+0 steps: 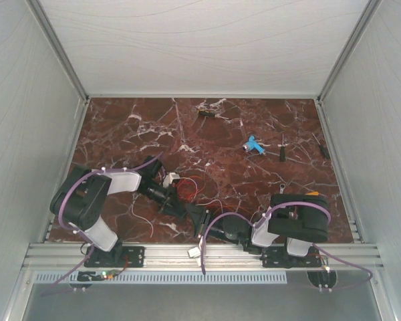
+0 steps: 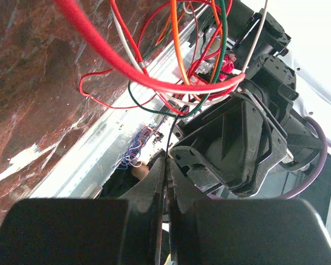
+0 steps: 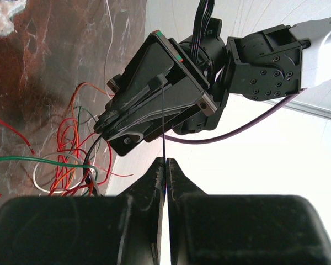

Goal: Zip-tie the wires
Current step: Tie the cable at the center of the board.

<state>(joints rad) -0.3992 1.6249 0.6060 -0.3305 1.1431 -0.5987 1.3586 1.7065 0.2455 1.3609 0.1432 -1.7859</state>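
The wires (image 2: 154,77) are a loose tangle of red, white, green and orange strands hanging over the marble near the table's front rail; they also show in the right wrist view (image 3: 71,160) and from above (image 1: 187,189). My left gripper (image 2: 166,161) is shut, and a thin black zip tie (image 2: 173,130) rises from its tips toward the tangle. My right gripper (image 3: 165,161) is shut on the same zip tie (image 3: 163,121), which runs up across the left gripper's fingers (image 3: 149,105). From above, the left gripper (image 1: 184,216) and the right gripper (image 1: 207,224) meet tip to tip.
A blue tool (image 1: 254,144), two black-handled screwdrivers (image 1: 281,148) (image 1: 321,146) and a small dark item (image 1: 207,114) lie at the back of the marble top. A white connector (image 1: 172,179) sits by the wires. An aluminium rail (image 1: 187,254) borders the near edge.
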